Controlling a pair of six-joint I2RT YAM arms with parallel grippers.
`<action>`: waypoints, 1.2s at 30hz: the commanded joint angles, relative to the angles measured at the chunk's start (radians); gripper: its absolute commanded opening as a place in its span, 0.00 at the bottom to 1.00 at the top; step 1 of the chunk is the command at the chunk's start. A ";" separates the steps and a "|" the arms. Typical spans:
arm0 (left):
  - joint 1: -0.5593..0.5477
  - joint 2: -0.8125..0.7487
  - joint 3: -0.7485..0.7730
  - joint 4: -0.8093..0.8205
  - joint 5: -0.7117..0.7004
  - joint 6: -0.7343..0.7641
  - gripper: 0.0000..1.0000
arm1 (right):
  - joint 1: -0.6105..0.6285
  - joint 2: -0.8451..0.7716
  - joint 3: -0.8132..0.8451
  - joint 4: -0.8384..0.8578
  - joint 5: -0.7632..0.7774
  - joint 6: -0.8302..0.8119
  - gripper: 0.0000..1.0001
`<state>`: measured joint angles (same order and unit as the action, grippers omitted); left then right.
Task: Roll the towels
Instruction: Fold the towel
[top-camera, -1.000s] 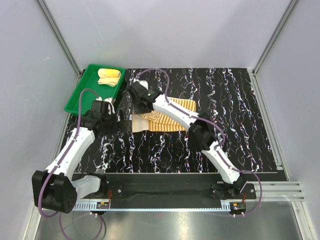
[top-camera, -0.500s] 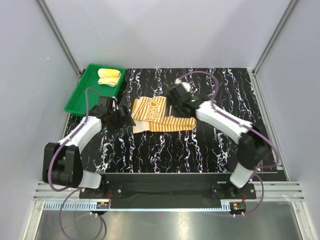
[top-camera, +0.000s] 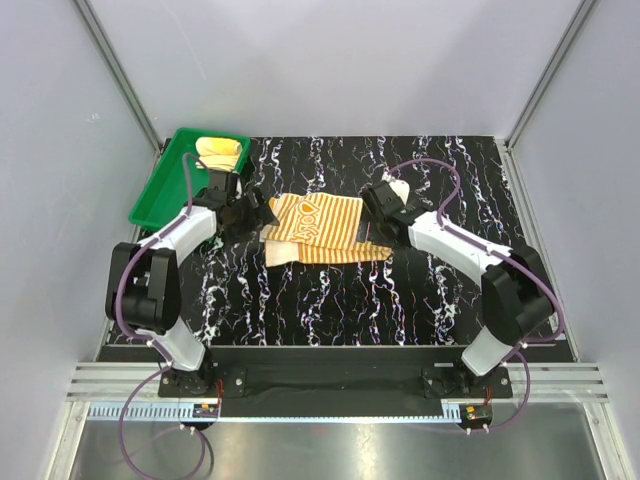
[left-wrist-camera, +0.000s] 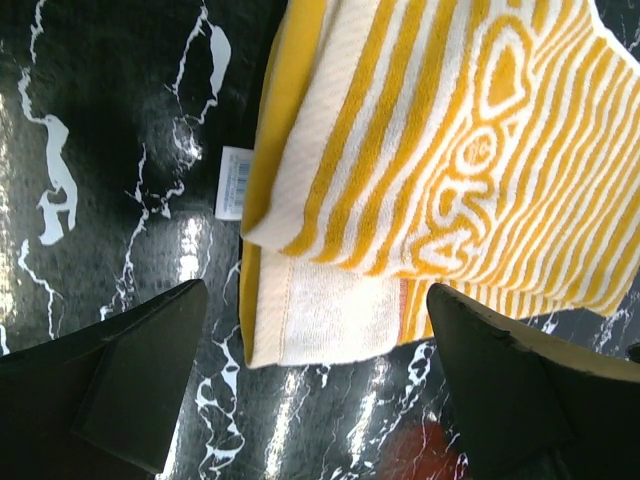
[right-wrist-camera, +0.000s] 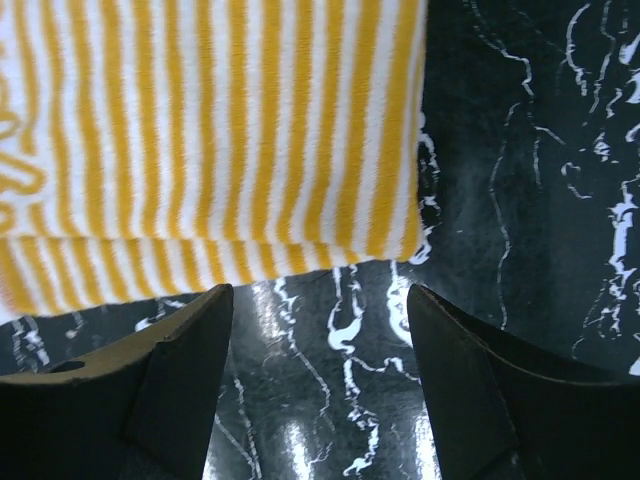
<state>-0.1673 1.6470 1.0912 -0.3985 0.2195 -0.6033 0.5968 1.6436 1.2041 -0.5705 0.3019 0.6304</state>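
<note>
While the striped towel (top-camera: 318, 228) lies mid-table, long axis left to right, my left gripper (left-wrist-camera: 315, 295), wide open and empty, hangs over its left end; my right gripper (right-wrist-camera: 318, 300), also open and empty, is at its right end.

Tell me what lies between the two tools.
The striped towel fills the stretch between the left tool and the right tool, neither gripping it. The top view shows this.
</note>
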 joint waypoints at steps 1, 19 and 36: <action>-0.003 0.030 0.047 0.032 -0.042 -0.004 0.99 | -0.025 0.030 0.037 -0.031 0.088 -0.020 0.76; -0.005 0.135 0.076 0.073 -0.049 -0.006 0.85 | -0.127 0.140 -0.006 0.101 -0.061 -0.043 0.70; -0.009 0.174 0.090 0.102 -0.040 -0.003 0.49 | -0.130 0.154 -0.043 0.123 -0.079 -0.051 0.27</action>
<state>-0.1699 1.8076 1.1347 -0.3420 0.1844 -0.6109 0.4702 1.8095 1.1618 -0.4595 0.2184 0.5945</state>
